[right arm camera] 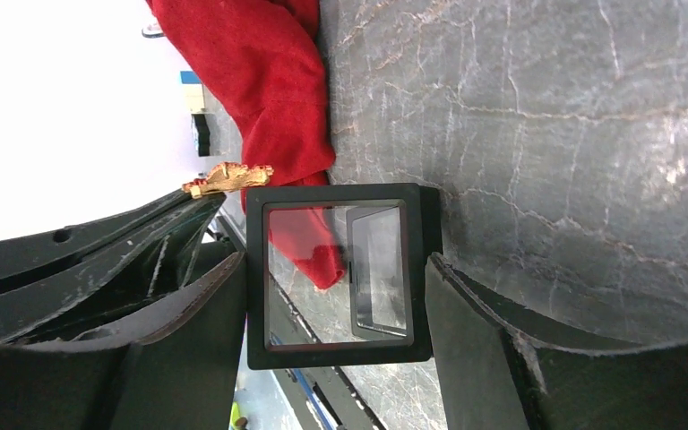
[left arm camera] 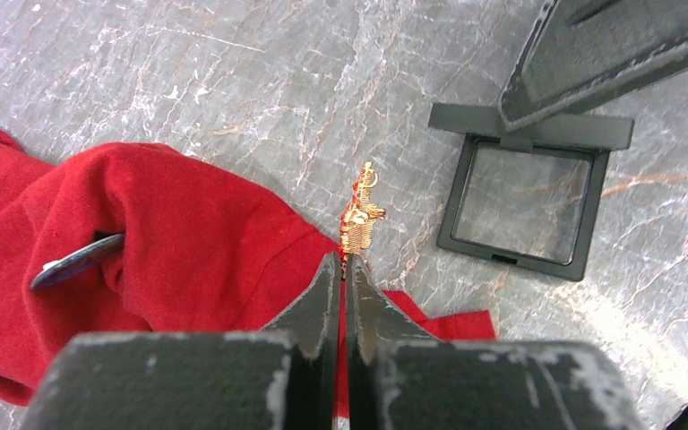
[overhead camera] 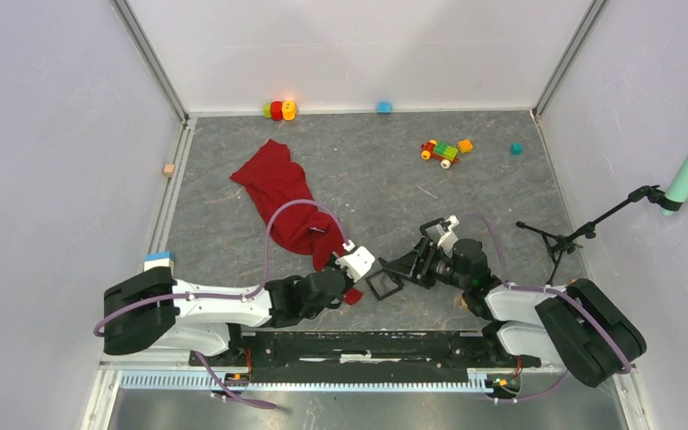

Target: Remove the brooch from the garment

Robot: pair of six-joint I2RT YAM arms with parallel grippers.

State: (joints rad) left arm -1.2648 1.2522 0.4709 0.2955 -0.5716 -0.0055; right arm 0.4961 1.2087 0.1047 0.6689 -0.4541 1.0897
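The red garment [overhead camera: 282,193] lies crumpled on the grey table; it also shows in the left wrist view [left arm camera: 170,233] and the right wrist view [right arm camera: 269,72]. My left gripper [left arm camera: 344,262] is shut on the small gold-and-red brooch [left arm camera: 361,215], held at the fingertips just off the garment's edge, above the table. The brooch also shows in the right wrist view [right arm camera: 228,177]. A black display case [left arm camera: 524,202] lies open on the table right of the brooch. My right gripper [right arm camera: 336,260] grips the case's framed lid [right arm camera: 336,197], holding it up.
Toy blocks sit at the back: a red-yellow piece [overhead camera: 278,109], a blue cube [overhead camera: 383,107], a small toy car [overhead camera: 443,150] and a teal cube [overhead camera: 516,149]. A black stand [overhead camera: 560,240] is at the right. A bluish flat piece [left arm camera: 76,262] pokes from the garment.
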